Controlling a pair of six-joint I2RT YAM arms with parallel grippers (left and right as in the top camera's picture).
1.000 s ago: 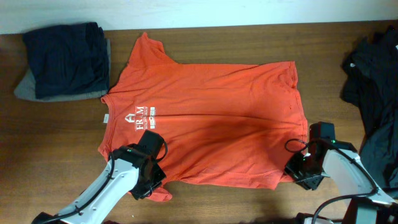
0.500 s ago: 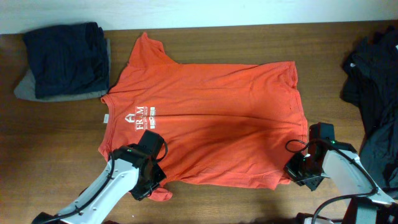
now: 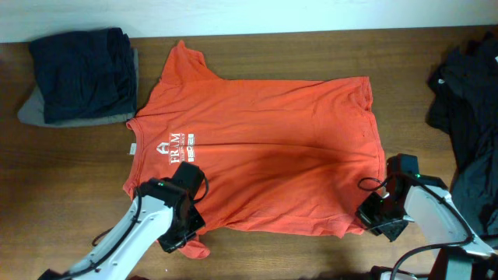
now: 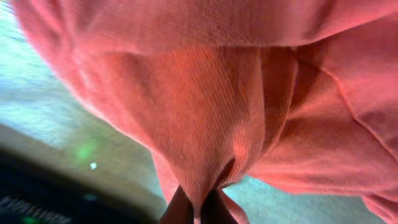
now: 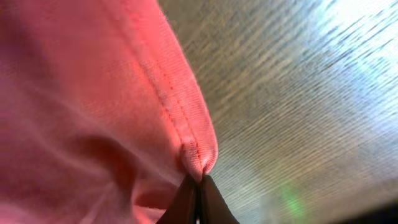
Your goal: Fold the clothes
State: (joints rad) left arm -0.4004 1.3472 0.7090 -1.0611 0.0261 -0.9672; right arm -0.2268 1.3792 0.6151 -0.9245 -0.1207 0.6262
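Observation:
An orange-red T-shirt point(image 3: 257, 152) with white lettering lies spread flat on the wooden table, collar to the left. My left gripper point(image 3: 185, 232) is shut on the shirt's near left sleeve area; the left wrist view shows the fabric point(image 4: 205, 112) pinched between the fingertips point(image 4: 198, 208). My right gripper point(image 3: 367, 216) is shut on the shirt's near right hem corner; the right wrist view shows the stitched hem point(image 5: 180, 118) pinched at the fingertips point(image 5: 198, 186).
A folded stack of navy and grey clothes point(image 3: 82, 75) sits at the back left. A heap of black garments point(image 3: 471, 117) lies at the right edge. The wooden table point(image 3: 62, 187) shows around the shirt.
The left gripper has shifted slightly toward the near edge, dragging the sleeve fabric with it. The right gripper has hardly moved.

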